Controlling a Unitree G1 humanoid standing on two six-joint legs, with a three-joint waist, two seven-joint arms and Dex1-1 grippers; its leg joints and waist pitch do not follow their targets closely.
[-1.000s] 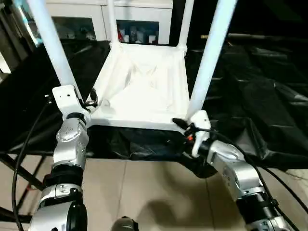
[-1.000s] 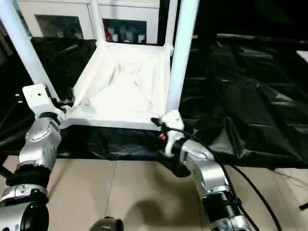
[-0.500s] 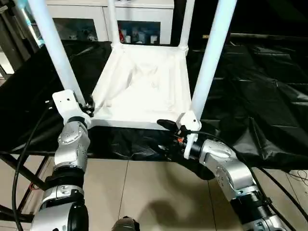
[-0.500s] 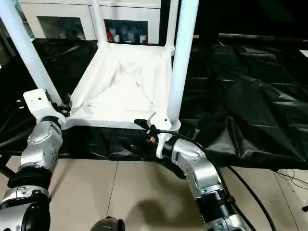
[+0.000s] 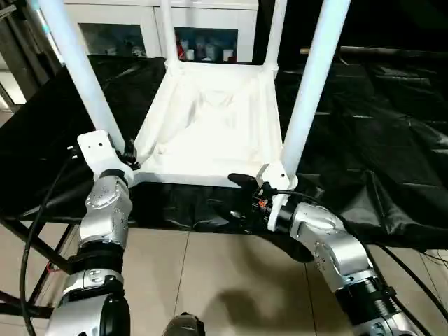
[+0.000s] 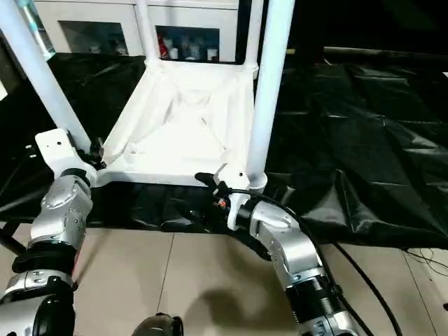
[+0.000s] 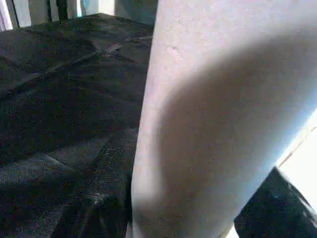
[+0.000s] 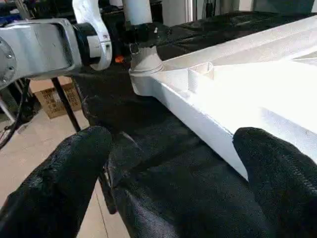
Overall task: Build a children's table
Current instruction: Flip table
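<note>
The upturned tabletop (image 5: 210, 126) lies near the front edge of the work table (image 5: 392, 140), which is draped in black cloth, with its ribbed underside facing up. Four white legs stand upright in its corner sockets: the near left leg (image 5: 77, 66) at about eight o'clock from the tabletop's middle, the near right leg (image 5: 311, 77) at about four o'clock, and the far left leg (image 5: 165, 28) and far right leg (image 5: 275, 31) toward twelve o'clock.

The left gripper (image 5: 129, 155) sits at the foot of the near left leg, at the tabletop's near left corner. Seen from the left wrist, that leg (image 7: 218, 119) is very close, but the fingers cannot be made out, so whether they are apart or clamped on the leg cannot be told.

The right gripper (image 8: 173, 183) is at the front rim of the tabletop, at about six o'clock from its middle and just left of the near right corner. Its two black fingers (image 8: 59, 168) stand wide apart, one on either side of the rim (image 8: 198, 119), holding nothing. A white cabinet (image 5: 140, 28) stands behind the work table.
</note>
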